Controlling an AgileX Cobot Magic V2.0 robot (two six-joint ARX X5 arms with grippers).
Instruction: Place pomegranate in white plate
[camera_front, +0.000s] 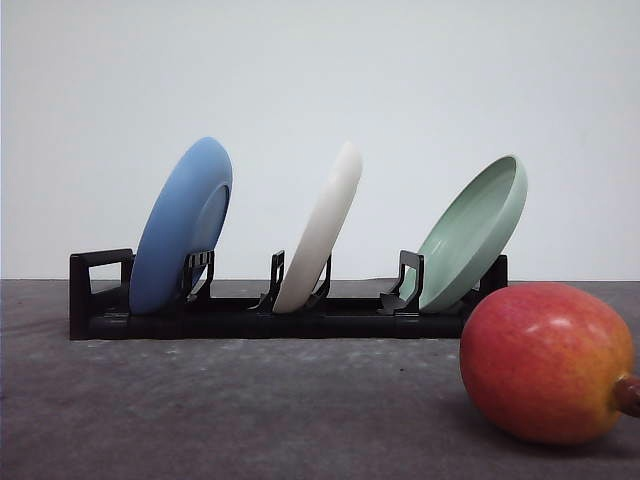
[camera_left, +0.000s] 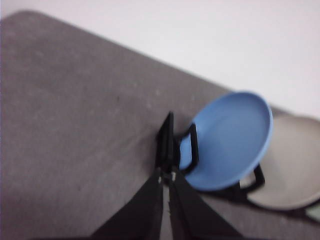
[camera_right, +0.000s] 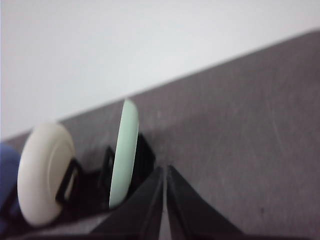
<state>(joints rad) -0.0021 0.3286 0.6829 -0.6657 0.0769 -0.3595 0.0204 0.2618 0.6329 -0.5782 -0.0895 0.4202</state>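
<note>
Pomegranate (camera_front: 545, 362) resting on the grey desk (camera_front: 250, 410), near right, crown nub pointing right, just in front of the pale green plate (camera_front: 470, 235). White plate (camera_front: 322, 228) tilted upright in the middle slot of a black rack (camera_front: 250, 318), blue plate (camera_front: 182, 225) to its left. Left tool (camera_left: 166, 176) and right tool (camera_right: 164, 172) both pressed together, clamped on nothing.

Blue plate (camera_front: 180, 228) and green plate (camera_front: 470, 235) lean in black rack (camera_front: 100, 300).
</note>
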